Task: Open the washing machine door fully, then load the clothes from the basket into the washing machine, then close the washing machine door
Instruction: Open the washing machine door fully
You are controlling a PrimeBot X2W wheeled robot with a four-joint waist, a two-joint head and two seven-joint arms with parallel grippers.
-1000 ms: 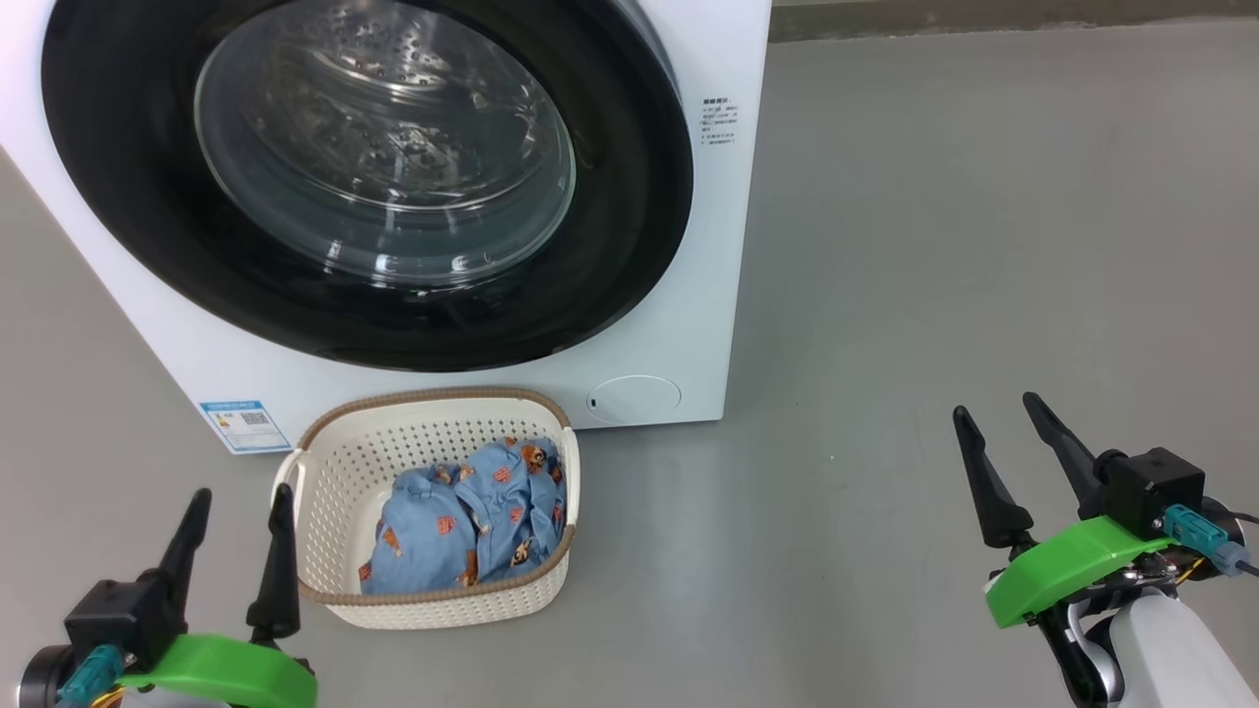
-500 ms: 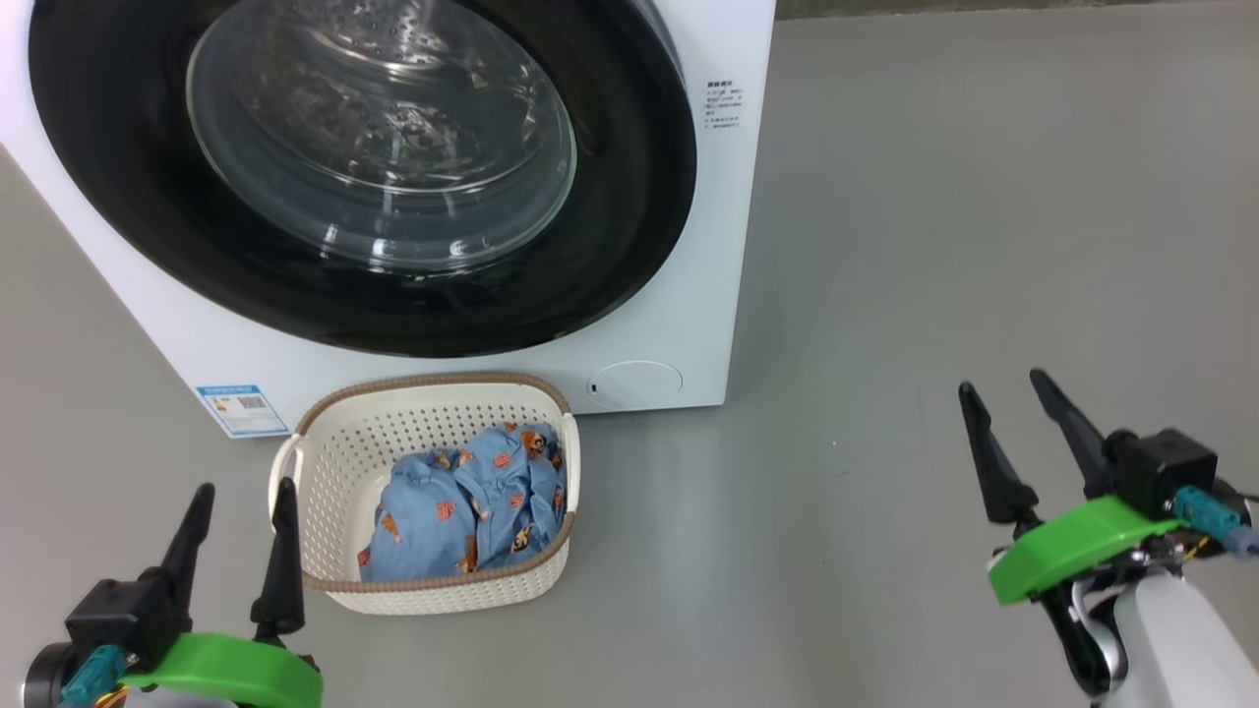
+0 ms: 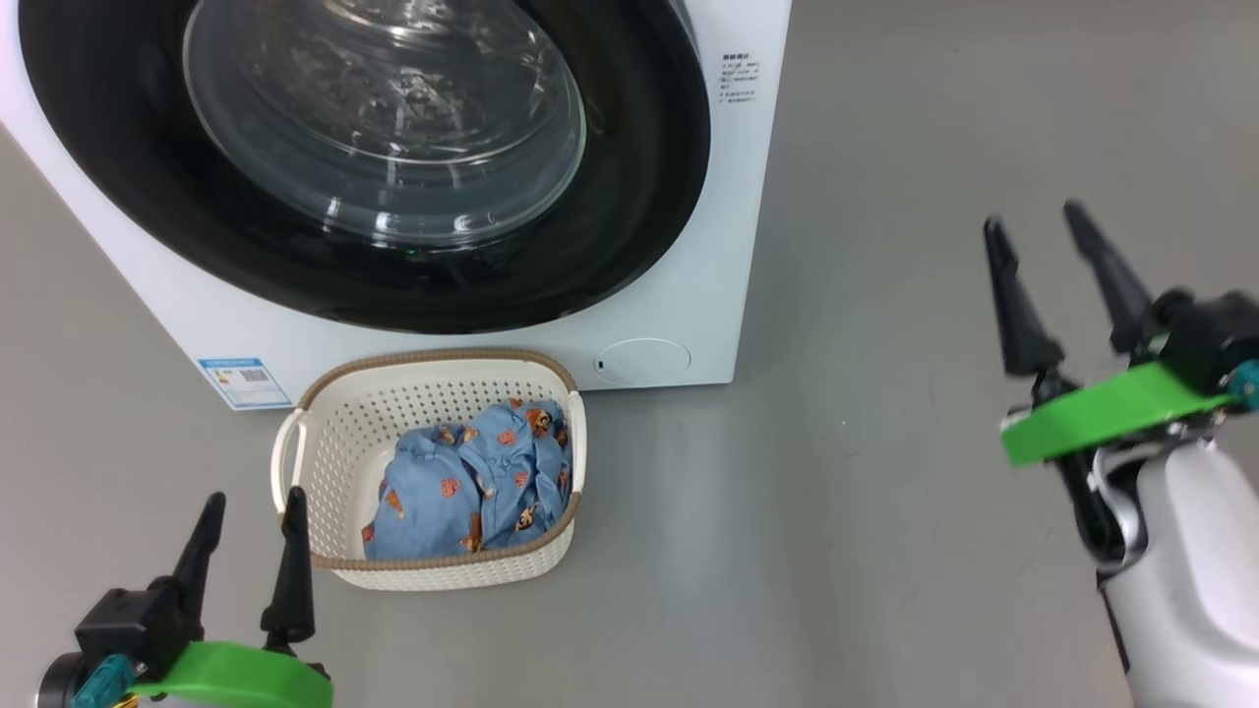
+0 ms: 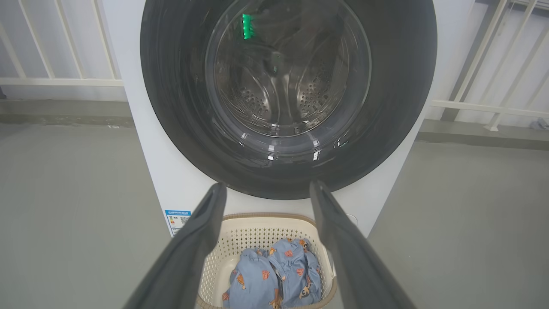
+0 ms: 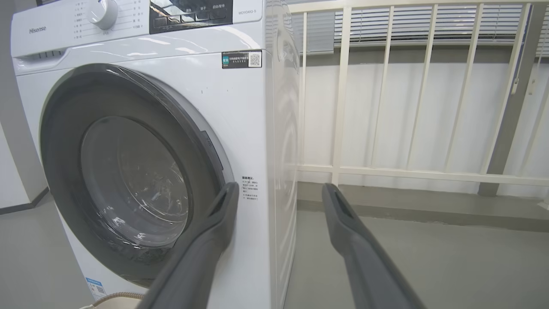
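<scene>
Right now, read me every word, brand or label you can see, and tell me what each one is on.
"Hisense": washing machine, top left of its front.
Dark sticker with QR code: too small to read.
Small print beside the washing machine door: too small.
Blue label sticker: too small.
Control panel lettering: blurred.

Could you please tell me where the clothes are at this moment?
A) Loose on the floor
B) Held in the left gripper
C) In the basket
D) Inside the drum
C: the clothes lie bunched in the basket, which stands in front of the shut door.
</scene>
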